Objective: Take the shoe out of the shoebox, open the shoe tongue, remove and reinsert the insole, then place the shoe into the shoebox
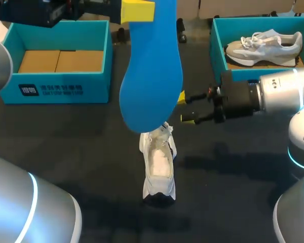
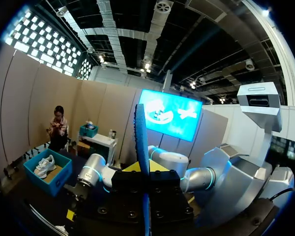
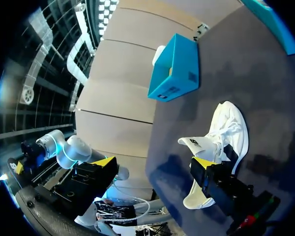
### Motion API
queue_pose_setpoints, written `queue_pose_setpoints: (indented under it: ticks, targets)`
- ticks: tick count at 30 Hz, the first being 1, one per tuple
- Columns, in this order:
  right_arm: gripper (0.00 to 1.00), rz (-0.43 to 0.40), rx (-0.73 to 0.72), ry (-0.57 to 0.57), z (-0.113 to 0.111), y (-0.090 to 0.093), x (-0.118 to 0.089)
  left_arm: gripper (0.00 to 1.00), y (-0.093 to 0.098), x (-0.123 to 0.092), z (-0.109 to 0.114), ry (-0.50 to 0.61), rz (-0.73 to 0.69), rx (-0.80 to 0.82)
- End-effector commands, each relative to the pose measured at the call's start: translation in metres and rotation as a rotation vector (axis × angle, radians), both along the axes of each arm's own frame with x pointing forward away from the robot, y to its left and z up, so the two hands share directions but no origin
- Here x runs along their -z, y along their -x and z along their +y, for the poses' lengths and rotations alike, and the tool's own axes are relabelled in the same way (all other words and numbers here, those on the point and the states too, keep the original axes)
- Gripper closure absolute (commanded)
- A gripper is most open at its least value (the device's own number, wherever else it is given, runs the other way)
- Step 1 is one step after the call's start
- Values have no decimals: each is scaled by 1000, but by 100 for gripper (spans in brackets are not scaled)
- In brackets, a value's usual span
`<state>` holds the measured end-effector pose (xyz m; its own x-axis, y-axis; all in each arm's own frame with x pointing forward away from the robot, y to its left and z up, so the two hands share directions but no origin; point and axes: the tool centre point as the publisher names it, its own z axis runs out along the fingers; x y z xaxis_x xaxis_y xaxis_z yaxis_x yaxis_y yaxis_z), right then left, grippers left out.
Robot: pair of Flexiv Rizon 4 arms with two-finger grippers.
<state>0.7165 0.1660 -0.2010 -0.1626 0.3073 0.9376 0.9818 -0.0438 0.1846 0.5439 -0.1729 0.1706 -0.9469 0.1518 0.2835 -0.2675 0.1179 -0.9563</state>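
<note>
Well, the blue insole (image 1: 152, 76) is out of the shoe and up in the air, filling the upper middle of the head view. The left hand (image 1: 138, 11) is clamped on its upper end, at the top edge of the frame. From the left wrist camera the insole (image 2: 140, 142) shows edge-on, a thin blue strip pinched between that hand's fingers.

Below it, in the middle of the head view, the white shoe (image 1: 158, 167) stands on its sole on the dark counter (image 1: 81, 152). Its mouth gapes, pale inside, and its laced end is partly hidden behind the insole's lower end.

The right arm comes in from the right edge. The right hand (image 1: 188, 107) hangs over the counter just right of the insole, its two yellow-tipped fingers spread with nothing between them. In its own wrist view the shoe (image 3: 221, 137) lies just ahead of that hand, tongue pulled up.

A teal shoebox (image 1: 61, 83) sits at upper left with brown card inside. A second teal shoebox (image 1: 219, 48) at upper right holds another pale shoe (image 1: 266, 45).
</note>
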Motion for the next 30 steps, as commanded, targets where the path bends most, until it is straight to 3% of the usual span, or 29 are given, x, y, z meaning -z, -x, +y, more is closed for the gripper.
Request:
queue_pose_setpoints:
  ticks: [1,23,30]
  targets:
    - [0,1,-16,-25,6,-2,4,100,-1,-1,-2,-4,0,2]
    - [0,13,-56,-123,2,-17,-22,100,-1,-1,-2,-4,0,2]
    - [0,13,-56,-123,2,-17,-22,100,-19,-9,2,59,-218,91]
